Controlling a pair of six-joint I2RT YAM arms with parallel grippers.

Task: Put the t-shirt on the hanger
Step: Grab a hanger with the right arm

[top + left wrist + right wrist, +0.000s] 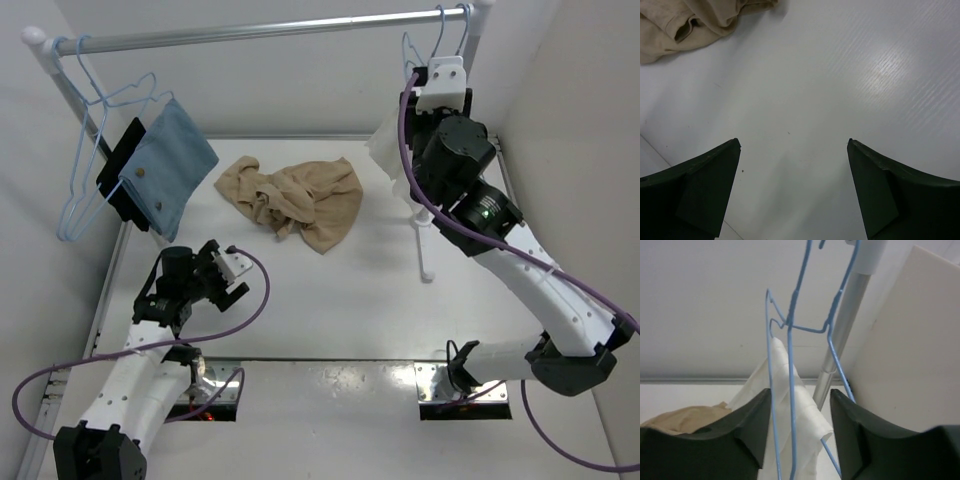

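Fingers on the right gripper are up at the rail, standing part-way apart with blue wire running down through the gap. I read the hanger between them: one wire lies hard against the left finger's inner edge, another sits by the right finger, and a white towel hangs just behind the wires. Whether those fingers actually clamp the wire, I can't tell from here. Left gripper hovers low over the desk, fingers spread wide, only desk showing between them. T-shirt lies crumpled on the desk, ahead and to the right of the left fingers and well apart from them. It also peeks out low beside the right gripper's left finger
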